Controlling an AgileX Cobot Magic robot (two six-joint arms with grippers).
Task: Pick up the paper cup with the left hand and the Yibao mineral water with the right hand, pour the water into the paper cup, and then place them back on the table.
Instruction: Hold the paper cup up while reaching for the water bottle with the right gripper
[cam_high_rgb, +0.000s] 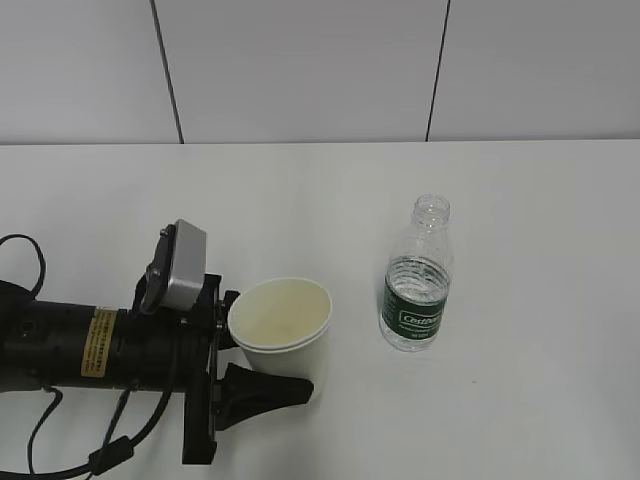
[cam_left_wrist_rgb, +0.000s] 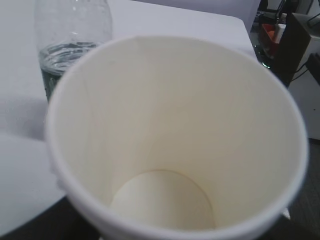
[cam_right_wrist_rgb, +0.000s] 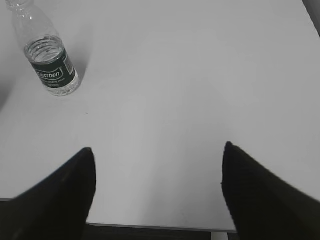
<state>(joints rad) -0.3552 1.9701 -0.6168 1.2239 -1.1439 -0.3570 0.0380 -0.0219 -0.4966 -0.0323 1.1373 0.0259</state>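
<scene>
The cream paper cup (cam_high_rgb: 282, 318) stands on the white table (cam_high_rgb: 530, 200), empty, between the black fingers of my left gripper (cam_high_rgb: 271, 343), which close on its sides. In the left wrist view the cup (cam_left_wrist_rgb: 170, 125) fills the frame. The Yibao bottle (cam_high_rgb: 413, 295), clear with a green label and no cap, stands upright to the right of the cup, with some water in it. It shows behind the cup in the left wrist view (cam_left_wrist_rgb: 70, 45). My right gripper (cam_right_wrist_rgb: 157, 150) is open and empty over the table's near edge, far from the bottle (cam_right_wrist_rgb: 50, 62).
The grey wall with dark seams (cam_high_rgb: 300, 70) runs behind the table. Off the table's edge in the left wrist view stands dark equipment (cam_left_wrist_rgb: 295, 45). The right arm is out of the exterior view.
</scene>
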